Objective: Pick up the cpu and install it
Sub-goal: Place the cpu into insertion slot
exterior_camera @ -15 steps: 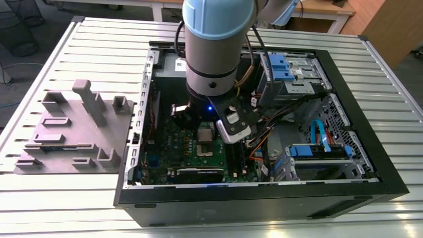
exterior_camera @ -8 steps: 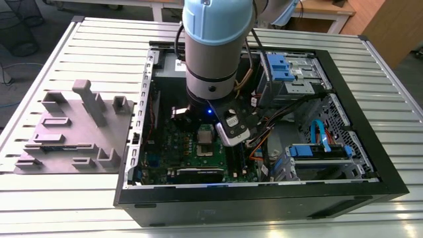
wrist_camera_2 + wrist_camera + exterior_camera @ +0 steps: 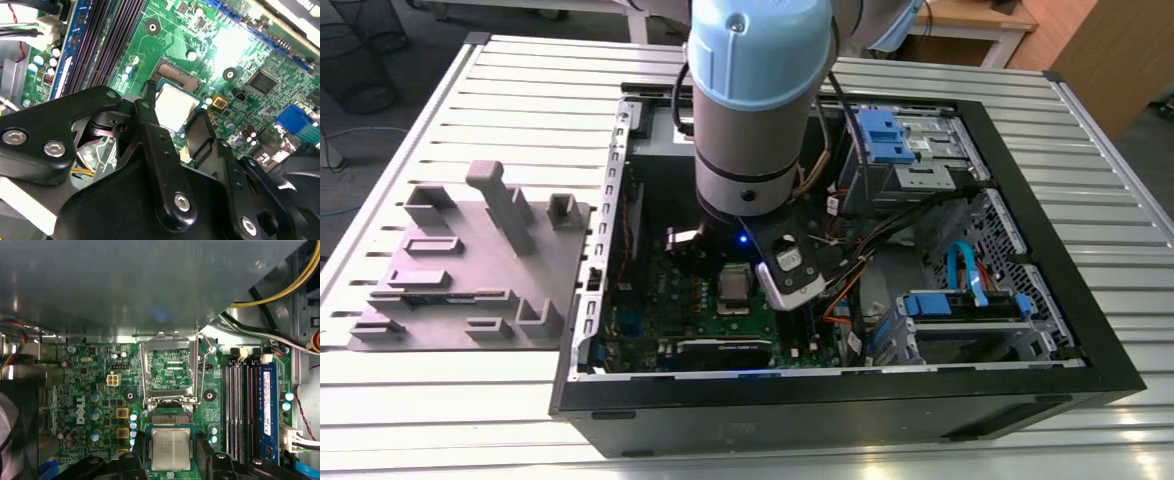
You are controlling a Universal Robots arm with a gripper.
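I log the pincer [image 3: 171,440] astride the cpu [image 3: 171,451] held just above the motherboard [image 3: 85,390], socket frame [image 3: 167,372] flipped open just beyond

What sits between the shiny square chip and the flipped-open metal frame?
In the first wrist view, the frame's hinge bar and a dark ribbed strip lie between the cpu and the metal frame.
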